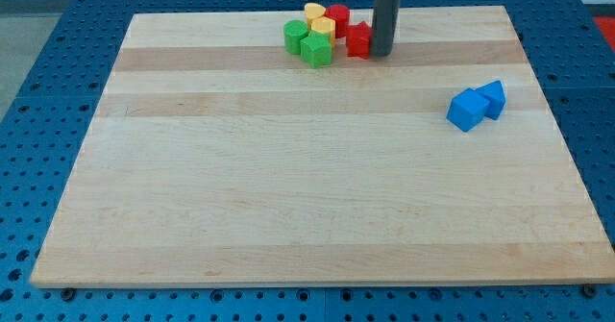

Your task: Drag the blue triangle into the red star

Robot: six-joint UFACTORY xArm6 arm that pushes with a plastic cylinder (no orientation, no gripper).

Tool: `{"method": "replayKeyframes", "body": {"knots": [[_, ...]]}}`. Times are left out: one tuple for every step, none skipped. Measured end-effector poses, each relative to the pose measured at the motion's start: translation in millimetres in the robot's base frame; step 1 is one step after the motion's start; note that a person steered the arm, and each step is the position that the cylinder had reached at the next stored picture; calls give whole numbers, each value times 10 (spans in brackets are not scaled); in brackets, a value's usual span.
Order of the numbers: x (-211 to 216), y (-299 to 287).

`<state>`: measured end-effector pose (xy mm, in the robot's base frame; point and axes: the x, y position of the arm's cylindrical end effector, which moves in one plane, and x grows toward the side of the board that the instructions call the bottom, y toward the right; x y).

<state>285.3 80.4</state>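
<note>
Your blue triangle sits far off to the view's right and lower than my tip, well apart from it, touching a blue cube on its lower left side. Which of the two blue blocks is really the triangle is hard to tell; the smaller back one looks like it.

The red star is just beside my tip, on the view's left, touching or nearly so. So nothing is done yet: triangle and star are well apart, and the whole drag is left.

There is no gripper here, just a dark rod, with nothing held; its end rests on the wooden board near the top edge.

Left of the tip past the star sits a tight cluster: a red block, two yellow blocks, a green round block and a green star.

Judgement: the blue cube hugging the triangle is the main nuisance, as it may come along. The path between triangle and star looks free of blocks.
</note>
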Motion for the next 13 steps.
{"method": "replayKeyframes", "body": {"knots": [[-20,-127],[90,175],[258,676],[370,1080],[587,1448],[792,1716],[1127,1738],[1194,1490],[1182,1220],[1163,942],[1113,895],[964,895],[761,894]]}}
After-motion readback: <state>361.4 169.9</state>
